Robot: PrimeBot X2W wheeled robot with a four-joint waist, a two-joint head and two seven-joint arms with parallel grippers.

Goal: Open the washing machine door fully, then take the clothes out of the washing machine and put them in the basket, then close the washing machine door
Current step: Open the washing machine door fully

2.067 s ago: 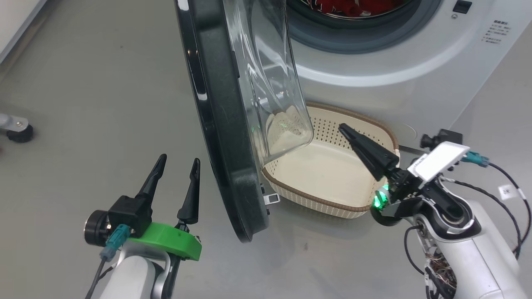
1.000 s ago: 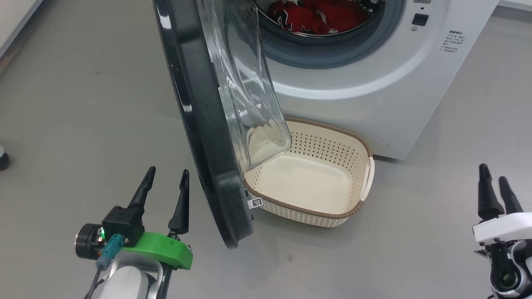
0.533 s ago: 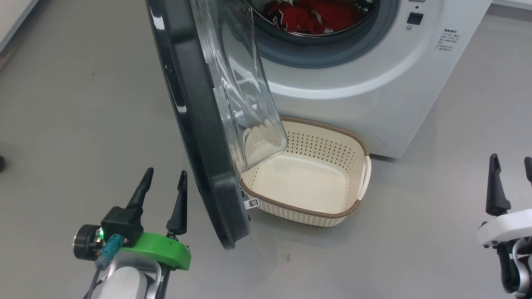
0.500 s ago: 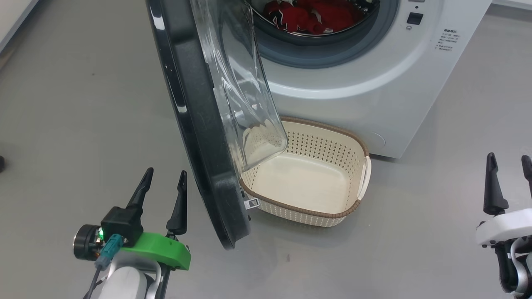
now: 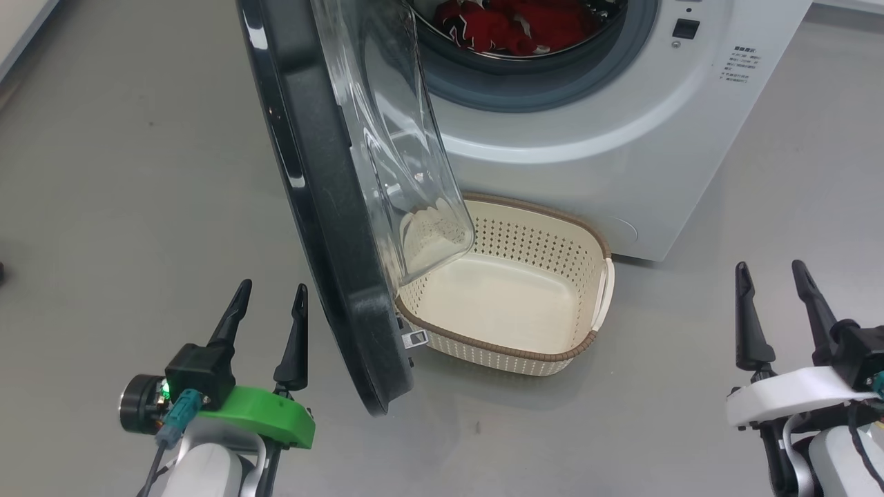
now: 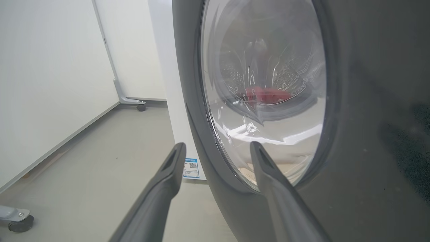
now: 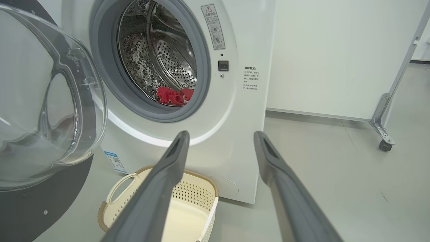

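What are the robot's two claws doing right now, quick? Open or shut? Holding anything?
Left claw: open, holding nothing.
Right claw: open, holding nothing.

We record that the right gripper has withdrawn from over the basket, where it slanted two seconds ago. It now stands well clear at the lower right, fingers upright. The head camera has shifted, so more of the clothes in the drum shows.
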